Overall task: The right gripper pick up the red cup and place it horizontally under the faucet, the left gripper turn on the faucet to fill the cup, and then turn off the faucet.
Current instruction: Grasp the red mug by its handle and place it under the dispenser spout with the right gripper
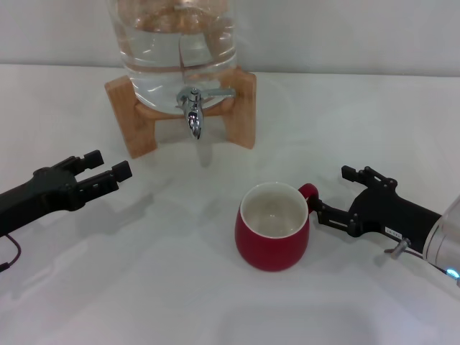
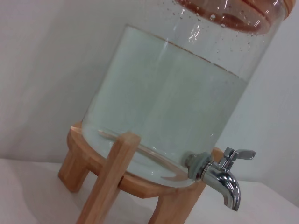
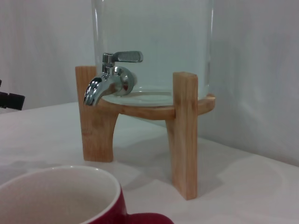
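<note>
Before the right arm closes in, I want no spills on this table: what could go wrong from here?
1. The right gripper straddles only the small handle of the red cup; a hold there may let the cup swing or tip.
2. The cup stands well short of the faucet, so a slightly off placement could send water past the rim.
3. The left gripper waits open beside the wooden stand; reaching for the lever, it might nudge the stand.

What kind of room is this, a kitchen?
Probably a robot test bench, not a kitchen: a bare white table against a plain wall, with only a water jug on a wooden stand and a red cup.
</note>
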Controlling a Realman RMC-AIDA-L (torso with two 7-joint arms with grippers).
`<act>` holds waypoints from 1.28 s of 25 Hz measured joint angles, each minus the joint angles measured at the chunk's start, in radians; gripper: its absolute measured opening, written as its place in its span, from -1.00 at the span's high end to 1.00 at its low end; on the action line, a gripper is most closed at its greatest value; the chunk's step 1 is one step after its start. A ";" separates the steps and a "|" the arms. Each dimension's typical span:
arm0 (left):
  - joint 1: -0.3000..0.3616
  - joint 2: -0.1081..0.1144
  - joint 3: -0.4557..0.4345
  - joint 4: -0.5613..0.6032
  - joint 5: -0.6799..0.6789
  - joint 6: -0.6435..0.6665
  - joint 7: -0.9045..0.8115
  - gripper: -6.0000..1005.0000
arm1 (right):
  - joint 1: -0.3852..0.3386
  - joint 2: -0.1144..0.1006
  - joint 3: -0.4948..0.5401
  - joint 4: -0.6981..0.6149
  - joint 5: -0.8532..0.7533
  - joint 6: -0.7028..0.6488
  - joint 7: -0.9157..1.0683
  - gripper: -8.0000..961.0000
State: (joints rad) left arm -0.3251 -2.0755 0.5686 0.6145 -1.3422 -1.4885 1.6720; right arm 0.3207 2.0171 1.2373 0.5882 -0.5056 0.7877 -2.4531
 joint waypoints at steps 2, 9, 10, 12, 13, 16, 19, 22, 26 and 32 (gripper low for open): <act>0.000 0.000 0.000 0.000 0.000 0.000 0.000 -0.77 | 0.000 0.000 0.002 -0.001 0.000 -0.001 0.000 -0.63; 0.000 0.000 0.000 -0.001 0.000 0.002 0.000 -0.77 | 0.000 0.000 0.003 -0.001 0.001 -0.001 0.000 -0.62; 0.000 0.000 0.000 -0.001 0.000 0.002 0.000 -0.77 | 0.000 0.000 0.002 -0.001 0.001 0.000 0.000 -0.61; 0.000 0.000 -0.001 0.000 0.000 0.003 0.000 -0.77 | 0.002 0.000 -0.003 0.000 0.001 0.004 0.000 -0.61; 0.000 0.000 -0.001 0.000 0.000 0.003 0.000 -0.77 | 0.002 0.000 -0.006 0.002 0.001 0.007 0.000 -0.61; 0.000 0.002 -0.001 0.000 0.000 0.004 0.000 -0.77 | 0.003 0.000 -0.009 0.005 0.001 0.009 -0.001 -0.60; 0.000 0.002 0.000 0.001 0.000 0.005 0.000 -0.77 | 0.004 0.000 -0.010 0.007 0.012 0.009 0.000 -0.60; 0.000 0.002 -0.001 0.001 0.000 0.005 0.000 -0.77 | 0.005 0.000 -0.011 0.008 0.028 0.005 0.000 -0.59; 0.000 0.002 -0.003 0.001 0.000 0.005 0.000 -0.77 | 0.015 0.001 -0.012 0.003 0.038 0.001 -0.001 -0.59; 0.000 0.002 -0.003 0.001 0.000 0.005 0.000 -0.77 | 0.020 0.002 -0.015 -0.001 0.048 -0.016 -0.001 -0.57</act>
State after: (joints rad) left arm -0.3251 -2.0739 0.5659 0.6151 -1.3422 -1.4834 1.6720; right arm 0.3409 2.0189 1.2227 0.5871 -0.4577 0.7721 -2.4541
